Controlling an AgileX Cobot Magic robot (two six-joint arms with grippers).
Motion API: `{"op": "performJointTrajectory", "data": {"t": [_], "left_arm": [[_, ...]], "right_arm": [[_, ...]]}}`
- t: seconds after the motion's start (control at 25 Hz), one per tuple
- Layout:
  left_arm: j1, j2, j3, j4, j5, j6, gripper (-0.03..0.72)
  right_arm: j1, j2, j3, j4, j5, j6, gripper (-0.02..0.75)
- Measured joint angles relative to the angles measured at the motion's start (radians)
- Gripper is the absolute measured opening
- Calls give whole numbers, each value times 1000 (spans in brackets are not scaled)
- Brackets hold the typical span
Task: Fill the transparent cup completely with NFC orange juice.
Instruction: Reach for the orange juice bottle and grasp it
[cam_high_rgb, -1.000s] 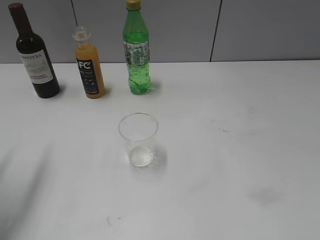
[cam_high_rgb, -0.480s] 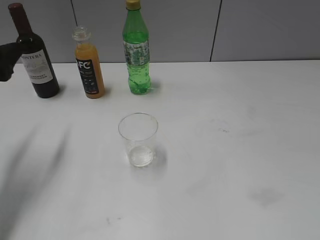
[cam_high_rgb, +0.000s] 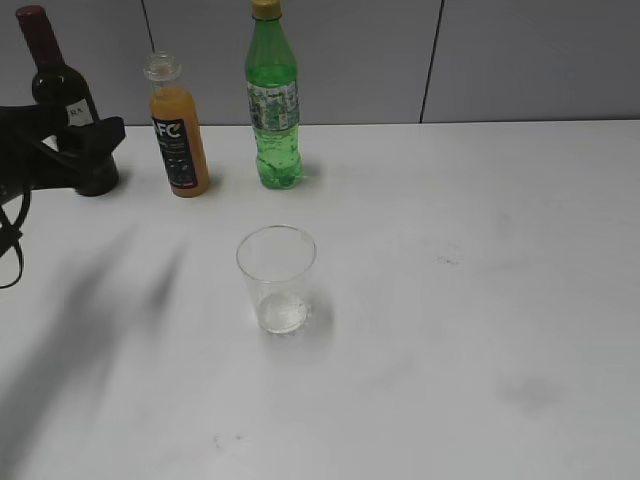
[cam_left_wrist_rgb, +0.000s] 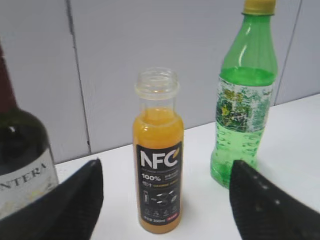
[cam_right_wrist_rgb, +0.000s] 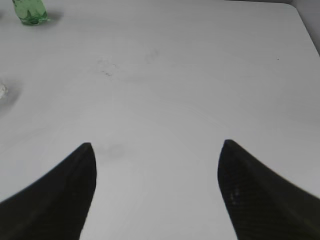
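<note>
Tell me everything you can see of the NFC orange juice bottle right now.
The small clear plastic NFC orange juice bottle stands upright on the white table, between the dark wine bottle and the green soda bottle, touching neither. Opaque orange juice fills it to the neck. It has a black label with white "NFC" lettering. The open left gripper frames it without contact.

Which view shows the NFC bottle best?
Left wrist view: the NFC bottle fills the centre, label readable, framed by the open left gripper. Exterior view shows it small at the table's back, between the wine bottle and green bottle. Right wrist view misses it.
</note>
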Motion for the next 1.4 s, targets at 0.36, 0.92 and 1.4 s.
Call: {"op": "performJointTrajectory", "data": {"t": [0.36,0.92,1.4], "left_arm": [[-6,192,-178,84,-6,-71,597],[-37,412,-380,54,60,-74,597],[-79,526,-517,39,90,-75,663]], "right_arm": [[0,0,0,0,0,0,587],[0,0,0,0,0,0,587],[0,0,0,0,0,-1,587]]}}
